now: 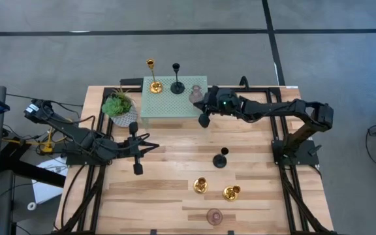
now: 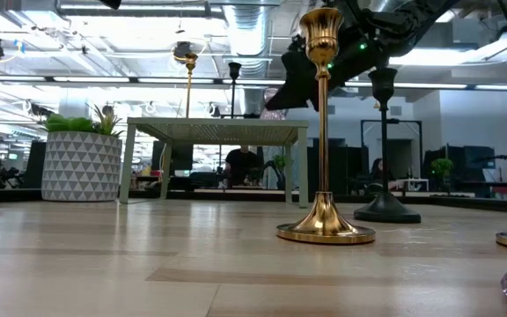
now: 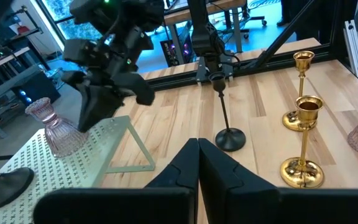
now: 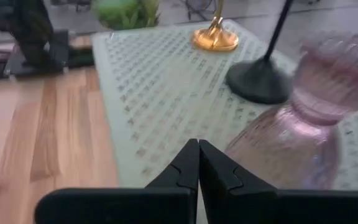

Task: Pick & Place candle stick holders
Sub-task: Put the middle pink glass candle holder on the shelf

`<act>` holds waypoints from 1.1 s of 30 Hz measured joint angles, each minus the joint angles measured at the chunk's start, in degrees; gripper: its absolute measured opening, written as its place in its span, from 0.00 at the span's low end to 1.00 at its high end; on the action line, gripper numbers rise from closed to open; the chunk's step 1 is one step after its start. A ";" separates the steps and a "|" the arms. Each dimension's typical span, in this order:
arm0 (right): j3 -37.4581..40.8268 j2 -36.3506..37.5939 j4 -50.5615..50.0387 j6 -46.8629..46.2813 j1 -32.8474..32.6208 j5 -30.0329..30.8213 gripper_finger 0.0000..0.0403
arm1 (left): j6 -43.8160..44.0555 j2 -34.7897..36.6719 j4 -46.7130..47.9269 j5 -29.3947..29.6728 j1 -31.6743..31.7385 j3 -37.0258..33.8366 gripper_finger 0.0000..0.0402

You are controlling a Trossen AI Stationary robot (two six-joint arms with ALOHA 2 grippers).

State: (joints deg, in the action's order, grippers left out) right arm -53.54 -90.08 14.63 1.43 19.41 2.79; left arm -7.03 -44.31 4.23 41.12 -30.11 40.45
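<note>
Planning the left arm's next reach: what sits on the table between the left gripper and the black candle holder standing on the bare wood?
Nothing: in the high view, only bare wood separates the shut left gripper from the black candle holder.

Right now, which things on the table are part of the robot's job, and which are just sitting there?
Part of the job:
- shiny gold candle stick holders
- slim black candle stick holders
- squat pink glass candle stick holders
- pale green perforated stand that carries three of them

Just sitting there:
- potted green plant
</note>
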 joint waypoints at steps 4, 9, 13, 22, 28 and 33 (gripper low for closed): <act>-3.11 -4.63 0.21 0.00 0.16 0.98 0.00 | 0.17 0.00 -0.02 0.00 0.00 0.00 0.02; -8.80 -9.66 -2.65 0.63 0.46 1.63 0.00 | 0.42 -0.13 0.02 -0.01 -0.24 0.00 0.01; -12.79 -12.45 -6.40 2.88 0.40 1.83 0.00 | 0.42 -0.13 0.37 -0.03 -0.22 0.00 0.02; -14.44 -11.18 -8.38 5.53 2.05 1.73 0.00 | 0.42 -0.13 0.58 -0.04 -0.22 -0.02 0.02; -14.45 -11.02 -8.78 6.19 3.87 1.56 0.00 | 0.42 -0.13 0.68 -0.04 -0.22 -0.07 0.02; -14.45 -11.02 -8.66 6.16 4.40 1.66 0.00 | 0.42 -0.13 0.69 -0.02 -0.22 -0.07 0.02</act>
State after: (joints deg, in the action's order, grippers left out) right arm -67.99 -101.10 5.98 7.60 23.81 4.45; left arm -6.61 -44.45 4.92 41.10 -30.33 40.38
